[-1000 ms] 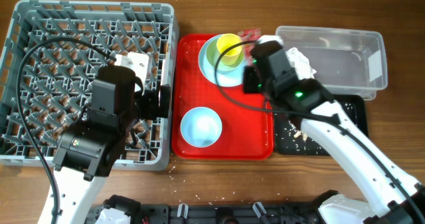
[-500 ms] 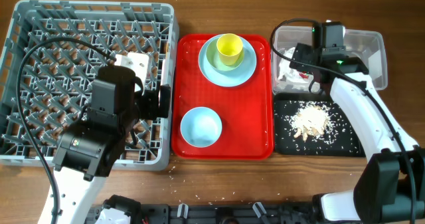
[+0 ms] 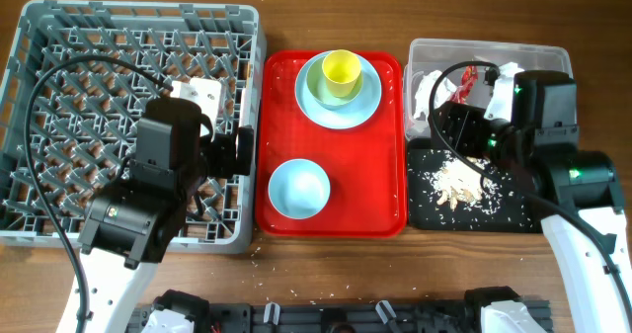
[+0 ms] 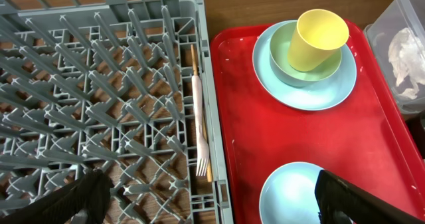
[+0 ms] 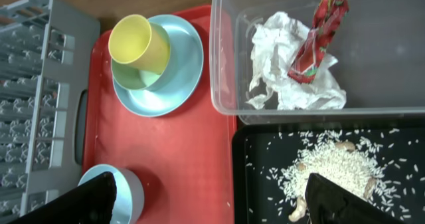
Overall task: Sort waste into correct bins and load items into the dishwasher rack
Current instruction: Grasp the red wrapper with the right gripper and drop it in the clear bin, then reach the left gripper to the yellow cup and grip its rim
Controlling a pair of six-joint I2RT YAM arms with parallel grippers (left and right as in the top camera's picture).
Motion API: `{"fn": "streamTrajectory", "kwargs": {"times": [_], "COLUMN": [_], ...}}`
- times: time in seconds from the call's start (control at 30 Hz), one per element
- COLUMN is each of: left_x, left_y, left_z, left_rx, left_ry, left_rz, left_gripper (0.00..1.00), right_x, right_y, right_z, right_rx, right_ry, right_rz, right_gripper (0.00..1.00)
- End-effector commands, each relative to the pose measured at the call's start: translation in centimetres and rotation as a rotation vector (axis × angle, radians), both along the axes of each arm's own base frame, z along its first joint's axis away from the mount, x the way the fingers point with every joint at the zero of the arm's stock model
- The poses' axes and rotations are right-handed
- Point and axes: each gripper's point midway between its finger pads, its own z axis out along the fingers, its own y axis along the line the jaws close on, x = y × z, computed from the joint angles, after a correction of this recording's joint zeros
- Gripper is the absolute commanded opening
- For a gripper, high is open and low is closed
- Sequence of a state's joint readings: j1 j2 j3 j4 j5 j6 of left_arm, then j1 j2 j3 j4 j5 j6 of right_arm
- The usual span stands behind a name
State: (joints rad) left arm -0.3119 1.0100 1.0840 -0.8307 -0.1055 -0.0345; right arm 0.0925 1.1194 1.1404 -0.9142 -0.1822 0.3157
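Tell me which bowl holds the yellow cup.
The bowl on the plate, at the red tray's far end; the nearer bowl is empty.

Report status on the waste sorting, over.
Both open, empty: left pincer, right pincer. In clear tub: napkin, wrapper; scraps on black tray. Not yet racked, on red tray: plate, bowls, cup. Nothing in the way.

Yellow cup (image 5: 138, 43), pale blue plate (image 5: 182, 71) and bowl (image 3: 298, 189), bright red tray (image 3: 380, 190), grey lattice rack (image 3: 138, 10), red printed wrapper (image 5: 319, 34), white napkin (image 5: 279, 84).
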Motion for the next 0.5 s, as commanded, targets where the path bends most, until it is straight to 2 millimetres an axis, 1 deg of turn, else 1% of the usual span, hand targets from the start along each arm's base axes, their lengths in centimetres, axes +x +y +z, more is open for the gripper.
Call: {"fn": "streamTrajectory", "kwargs": {"times": [0.0,0.03,0.1,0.47], "left_x": [0.04,0.05,0.05,0.05], "left_y": [-0.18,-0.18,-0.18,-0.18], "left_z": [0.32,0.33,0.33,0.33], "left_rx": [-0.007,-0.007,-0.007,-0.007], "left_ry": [-0.007,-0.008,-0.008,-0.008], "left_rz": [-0.010,-0.010,-0.010,-0.010], "left_gripper": [1.00,1.00,1.00,1.00], "right_x": [-0.92,-1.15,-1.20,-1.43], "right_y": [0.29,0.26,0.20,0.18], "right_z": [0.03,-0.17,-0.23,-0.43], "right_rx": [0.016,0.014,0.011,0.013], "right_ry": [0.021,0.034,0.037,0.051], "right_rz": [0.018,0.018,0.016,0.012], "right_gripper": [0.92,0.92,1.00,1.00]}}
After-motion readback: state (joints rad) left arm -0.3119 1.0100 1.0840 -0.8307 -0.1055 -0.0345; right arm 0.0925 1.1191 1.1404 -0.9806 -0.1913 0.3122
